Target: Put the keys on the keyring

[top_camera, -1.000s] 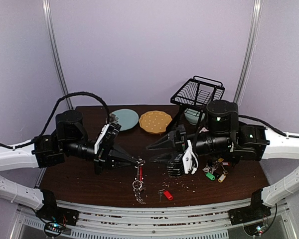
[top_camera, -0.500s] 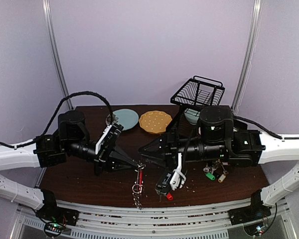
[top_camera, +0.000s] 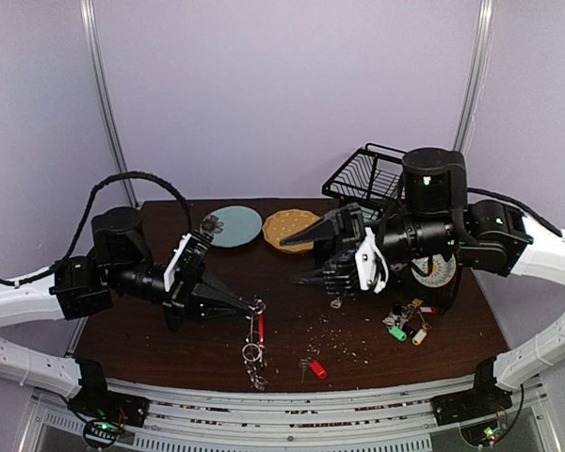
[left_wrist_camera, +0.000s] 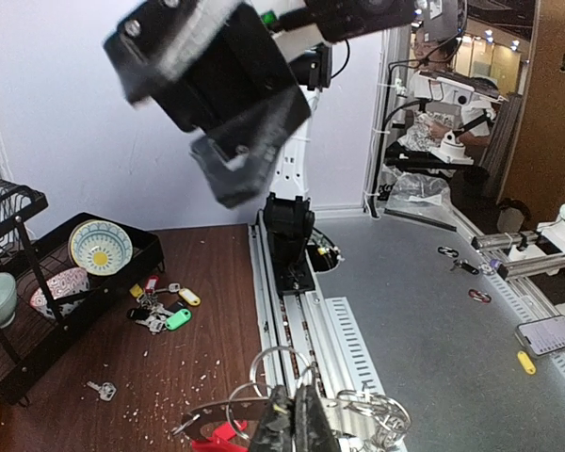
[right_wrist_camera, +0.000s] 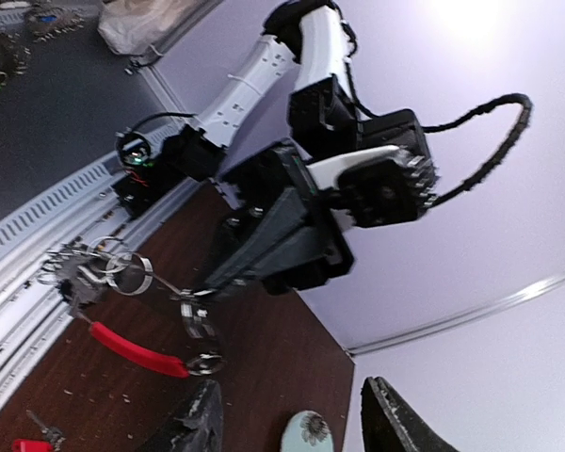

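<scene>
My left gripper (top_camera: 251, 307) is shut on the keyring (top_camera: 260, 328), a chain of silver rings with a red sleeve that hangs down from it above the table. In the left wrist view the shut fingers (left_wrist_camera: 297, 424) pinch the rings (left_wrist_camera: 284, 369). My right gripper (top_camera: 299, 255) is open and empty, raised to the right of the keyring; its fingers (right_wrist_camera: 196, 424) are clear of the red sleeve (right_wrist_camera: 132, 347). A key with a red tag (top_camera: 314, 368) lies near the front edge. A small silver key (top_camera: 335, 302) lies below the right gripper; it also shows in the left wrist view (left_wrist_camera: 101, 388).
A bunch of keys with green, yellow and red tags (top_camera: 405, 327) lies at the right. A black dish rack (top_camera: 372, 179) stands at the back right, with a blue plate (top_camera: 237, 224) and a tan plate (top_camera: 292, 229) at the back. Crumbs are scattered mid-table.
My right gripper moved in to the keyring, then rose up and back to the right, empty. My left gripper drew slightly left with the keyring.
</scene>
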